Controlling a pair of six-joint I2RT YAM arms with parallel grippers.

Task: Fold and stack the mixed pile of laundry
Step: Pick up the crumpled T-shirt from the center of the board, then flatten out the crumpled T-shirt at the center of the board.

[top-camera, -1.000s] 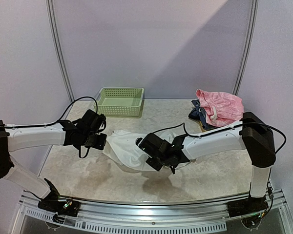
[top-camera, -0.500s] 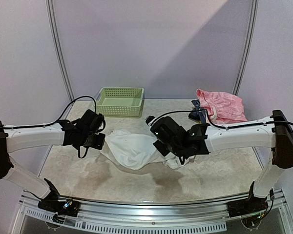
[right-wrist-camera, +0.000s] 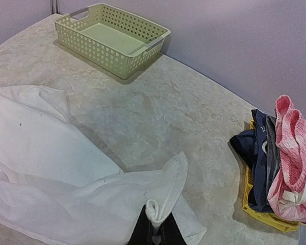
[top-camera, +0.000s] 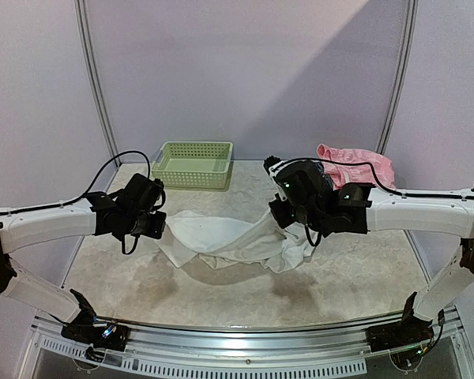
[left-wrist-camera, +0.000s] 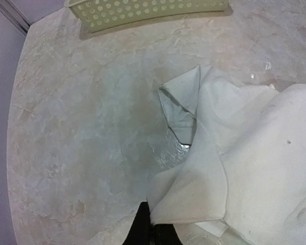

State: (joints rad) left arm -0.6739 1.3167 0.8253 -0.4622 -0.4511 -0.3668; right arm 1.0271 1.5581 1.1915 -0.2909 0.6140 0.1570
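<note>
Top external shows my left tool [top-camera: 159, 227] pinched shut on one edge of the white piece [top-camera: 221, 239], which sags limp and light over the table [top-camera: 340, 276] to my right tool [top-camera: 283, 219], shut on a bunched fold; hems and corners look the surest holds. Behind, the green basket [top-camera: 193, 164] stands apart, and far right the thin pink piece [top-camera: 355, 164] lies on folded dark clothes [right-wrist-camera: 257, 148].

I judge this a robot test booth in a lab, not a home. The marble-patterned table [top-camera: 340, 284] is closed in behind and on both sides by plain lilac panels [top-camera: 245, 71], with bare metal poles [top-camera: 95, 79] rising at its far corners. An aluminium rail [top-camera: 245, 335] along its near edge carries the cabled arm bases [top-camera: 95, 332]. A green lattice basket [top-camera: 194, 164] sits at its far edge.
</note>
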